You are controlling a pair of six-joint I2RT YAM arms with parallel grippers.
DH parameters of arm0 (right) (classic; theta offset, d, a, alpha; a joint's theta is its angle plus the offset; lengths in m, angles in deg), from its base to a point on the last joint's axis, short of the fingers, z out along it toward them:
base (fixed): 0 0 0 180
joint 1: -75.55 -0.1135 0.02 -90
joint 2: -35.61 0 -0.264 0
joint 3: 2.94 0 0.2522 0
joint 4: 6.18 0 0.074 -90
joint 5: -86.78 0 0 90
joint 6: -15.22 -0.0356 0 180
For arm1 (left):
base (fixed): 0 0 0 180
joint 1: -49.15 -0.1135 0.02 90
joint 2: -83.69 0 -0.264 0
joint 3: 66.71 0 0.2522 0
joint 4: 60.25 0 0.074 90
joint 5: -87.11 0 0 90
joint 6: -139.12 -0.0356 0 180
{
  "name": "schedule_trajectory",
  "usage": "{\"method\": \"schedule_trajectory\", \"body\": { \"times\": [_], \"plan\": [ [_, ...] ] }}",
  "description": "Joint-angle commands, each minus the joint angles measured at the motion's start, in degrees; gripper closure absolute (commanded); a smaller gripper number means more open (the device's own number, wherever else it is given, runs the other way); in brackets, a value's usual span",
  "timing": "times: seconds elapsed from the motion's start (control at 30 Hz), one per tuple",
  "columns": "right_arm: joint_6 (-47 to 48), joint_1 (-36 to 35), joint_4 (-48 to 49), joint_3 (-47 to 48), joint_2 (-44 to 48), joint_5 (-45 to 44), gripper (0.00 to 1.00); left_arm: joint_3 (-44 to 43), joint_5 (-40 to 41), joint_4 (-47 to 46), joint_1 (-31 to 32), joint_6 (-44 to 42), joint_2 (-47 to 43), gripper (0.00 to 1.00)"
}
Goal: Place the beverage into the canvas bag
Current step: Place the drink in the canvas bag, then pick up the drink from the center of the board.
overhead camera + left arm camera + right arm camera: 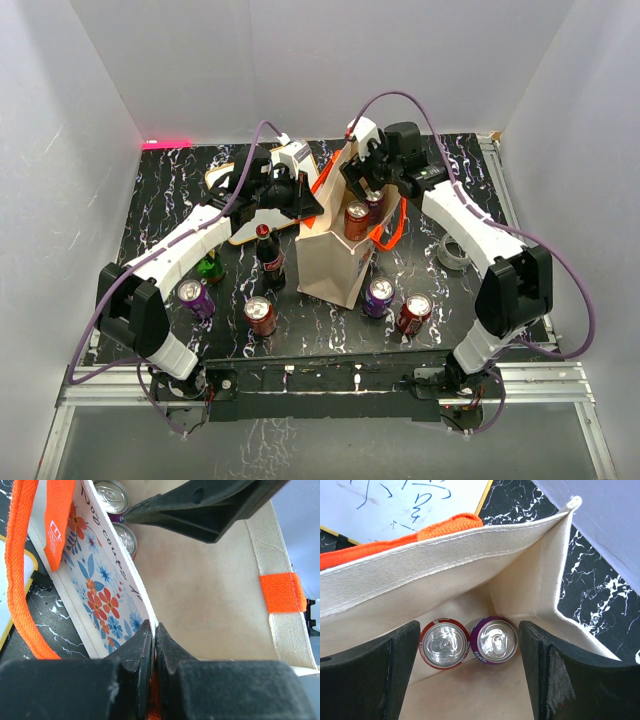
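The canvas bag [333, 268] stands upright mid-table, beige with orange handles. My left gripper [303, 205] is shut on the bag's left rim [154, 628], next to the floral outer face, and holds the mouth open. My right gripper [366, 192] is open and empty over the bag's mouth. In the right wrist view its fingers [400, 670] frame a red can [444, 644] and a purple Fanta can [494, 641], upright side by side on the bag's floor. Both cans show in the top view too, red [356, 216] and purple [375, 205].
Outside the bag stand a purple can [193, 296], a red can [260, 315], a purple can [379, 296], a red can [414, 313], a cola bottle [268, 252] and a green bottle [210, 266]. A tape roll [453, 252] lies right. A white board [233, 205] lies behind.
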Motion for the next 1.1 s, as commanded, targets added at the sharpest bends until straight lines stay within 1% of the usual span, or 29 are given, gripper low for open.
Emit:
{"method": "schedule_trajectory", "body": {
  "times": [0.0,0.2,0.43,0.5,0.57,0.7,0.77,0.9,0.97,1.03,1.07],
  "plan": [
    [-1.2,0.3,-0.5,3.6,5.0,-0.2,0.19,-0.3,-2.2,1.8,0.2,-0.2,-2.9,1.00],
    [-1.3,0.3,-3.6,2.4,10.3,1.7,0.19,-1.1,-2.2,2.2,0.2,-0.2,-2.4,1.00],
    [0.3,0.4,-6.2,-4.2,21.8,4.5,0.19,-1.6,-2.0,2.3,0.1,-0.4,-2.0,1.00],
    [2.2,1.0,-9.2,-5.6,25.1,7.0,0.19,-1.6,-2.1,2.2,0.1,-0.1,-1.8,1.00],
    [4.4,2.2,-12.5,-7.5,27.9,11.8,0.19,-1.6,-2.1,2.1,0.2,0.2,-1.6,1.00],
    [8.5,7.5,-19.7,-13.1,34.3,20.8,0.18,-1.3,-1.9,1.8,0.2,0.2,-1.9,1.00],
    [10.1,9.9,-22.7,-16.1,37.4,22.9,0.17,-1.1,-1.9,1.6,0.2,0.1,-2.4,1.00],
    [12.2,12.1,-26.9,-22.2,41.8,20.4,0.17,-0.8,-1.8,1.5,0.2,-0.1,-2.7,1.00],
    [13.3,12.4,-30.9,-24.1,42.8,19.6,0.17,-0.7,-1.7,1.5,0.2,-0.2,-3.0,1.00],
    [15.3,12.7,-35.2,-24.0,43.1,19.7,0.18,-0.6,-1.3,1.6,0.2,-0.6,-3.2,1.00],
    [15.8,12.7,-37.5,-22.5,43.1,19.9,0.17,-0.5,-1.2,1.6,0.1,-0.7,-3.3,1.00]
  ]
}}
